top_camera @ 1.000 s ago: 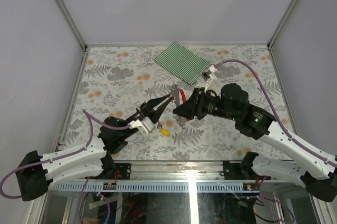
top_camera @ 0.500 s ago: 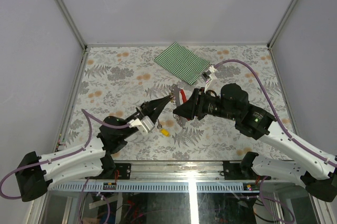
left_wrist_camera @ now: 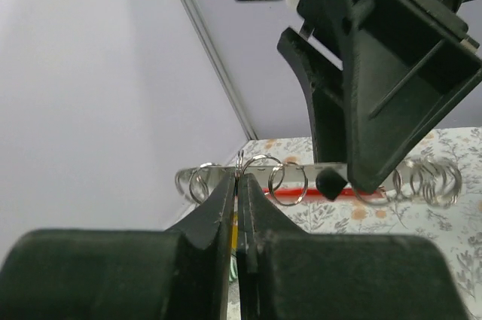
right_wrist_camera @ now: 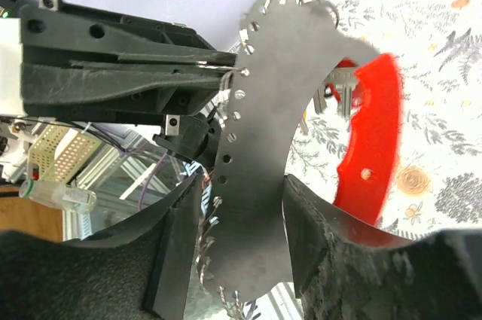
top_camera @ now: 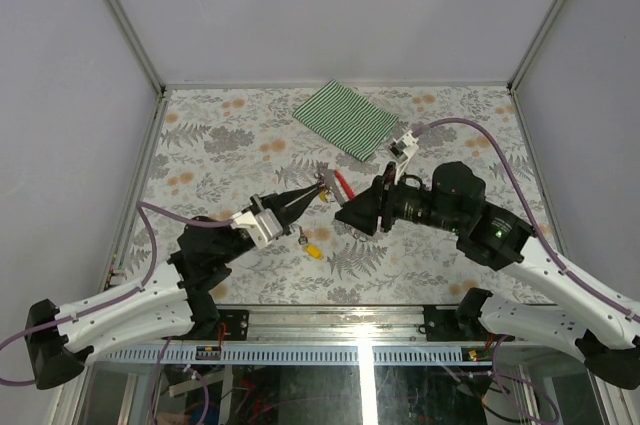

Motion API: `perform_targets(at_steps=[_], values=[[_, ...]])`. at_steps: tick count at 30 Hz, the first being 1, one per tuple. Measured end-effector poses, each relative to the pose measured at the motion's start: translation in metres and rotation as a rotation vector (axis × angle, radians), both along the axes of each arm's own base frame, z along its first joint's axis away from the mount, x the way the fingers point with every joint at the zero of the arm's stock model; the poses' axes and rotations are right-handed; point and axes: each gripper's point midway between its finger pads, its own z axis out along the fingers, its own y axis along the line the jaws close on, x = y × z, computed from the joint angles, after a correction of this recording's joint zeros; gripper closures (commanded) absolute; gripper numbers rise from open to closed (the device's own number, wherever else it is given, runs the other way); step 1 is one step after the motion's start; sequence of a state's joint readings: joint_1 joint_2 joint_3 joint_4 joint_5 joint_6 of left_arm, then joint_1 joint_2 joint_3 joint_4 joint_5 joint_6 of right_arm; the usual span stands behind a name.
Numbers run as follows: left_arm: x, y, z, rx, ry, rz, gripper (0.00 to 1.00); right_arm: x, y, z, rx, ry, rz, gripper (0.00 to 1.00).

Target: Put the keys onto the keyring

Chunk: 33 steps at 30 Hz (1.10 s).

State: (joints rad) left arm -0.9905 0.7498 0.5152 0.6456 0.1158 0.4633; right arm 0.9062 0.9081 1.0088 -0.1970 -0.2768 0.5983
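The keyring [top_camera: 341, 183] is a curved silver plate [right_wrist_camera: 267, 102] edged with several small rings, joined to a red curved strap [right_wrist_camera: 374, 139]. It hangs above the table between both arms. My right gripper [right_wrist_camera: 237, 192] is half open, with the plate between its fingers. My left gripper [left_wrist_camera: 239, 178] is shut on one small ring [left_wrist_camera: 242, 162] at the plate's rim, and its tips [top_camera: 322, 188] meet the keyring from the left. One of the keys, with a yellow head [top_camera: 313, 251], lies on the table below the grippers. Other keys hang on the keyring.
A green striped cloth [top_camera: 347, 118] lies at the back of the flowered table [top_camera: 210, 155]. Metal frame rails [top_camera: 135, 195] border the table left and right. My right gripper [top_camera: 343, 213] and its wrist fill the middle right.
My left gripper has gone from open to shut on a ring of the keyring. The left arm's body has drawn back to the left, and the right wrist has shifted slightly right.
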Motion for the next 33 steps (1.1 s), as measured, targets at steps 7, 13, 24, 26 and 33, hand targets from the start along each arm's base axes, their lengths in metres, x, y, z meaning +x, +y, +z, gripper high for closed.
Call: perform_targets(at_steps=[7, 13, 24, 26, 33], values=[[-0.006, 0.003, -0.003, -0.013, 0.070, -0.026, 1.00, -0.010, -0.013, 0.010, 0.003, -0.163, 0.050, 0.35], [-0.007, 0.003, -0.003, -0.027, 0.102, -0.041, 1.00, -0.017, -0.020, 0.007, 0.007, -0.296, 0.095, 0.32], [-0.029, 0.000, -0.006, -0.021, 0.074, -0.151, 1.00, -0.028, -0.031, 0.032, 0.039, -0.603, 0.161, 0.64], [-0.035, -0.003, -0.011, -0.004, 0.067, -0.186, 1.00, -0.030, -0.032, 0.035, 0.039, -0.647, 0.174, 0.68], [-0.053, -0.009, -0.013, 0.024, 0.027, -0.286, 1.00, -0.042, -0.030, 0.040, 0.046, -0.789, 0.268, 0.73]])
